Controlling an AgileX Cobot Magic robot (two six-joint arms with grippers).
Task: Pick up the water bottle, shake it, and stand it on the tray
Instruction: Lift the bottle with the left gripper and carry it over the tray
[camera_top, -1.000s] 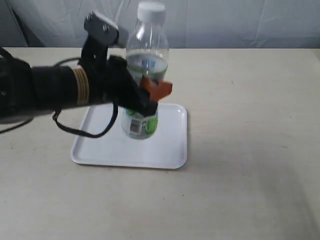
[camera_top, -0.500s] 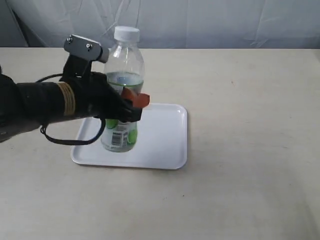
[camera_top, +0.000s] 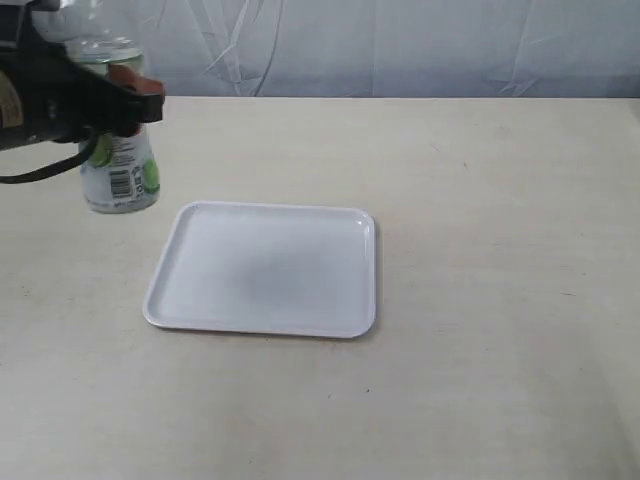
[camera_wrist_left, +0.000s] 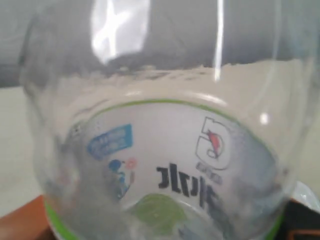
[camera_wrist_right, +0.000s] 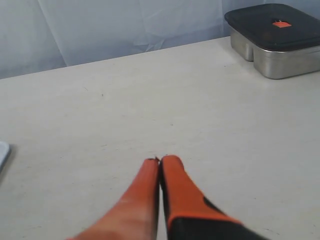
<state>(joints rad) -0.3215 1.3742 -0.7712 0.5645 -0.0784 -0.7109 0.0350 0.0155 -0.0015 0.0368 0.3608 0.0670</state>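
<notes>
The water bottle (camera_top: 120, 170) hangs at the far left of the exterior view, held clear of the table with its barcode label facing out. My left gripper (camera_top: 125, 95) is shut on its upper body, an orange fingertip (camera_top: 140, 88) showing on the near side. In the left wrist view the bottle (camera_wrist_left: 160, 165) fills the picture, its label close up, with water inside. The white tray (camera_top: 265, 268) lies flat on the table to the right of the bottle, nothing on it. My right gripper (camera_wrist_right: 160, 160) is shut on nothing above bare table; it does not show in the exterior view.
A metal box with a dark lid (camera_wrist_right: 275, 37) stands at the table's far corner in the right wrist view. A sliver of the tray's edge (camera_wrist_right: 2, 152) shows at that view's border. A pale curtain (camera_top: 400, 45) backs the beige table (camera_top: 500, 250).
My left gripper has carried the bottle from above the tray far to the left, off the tray's area and toward the frame's edge. The tray has stayed in place.
</notes>
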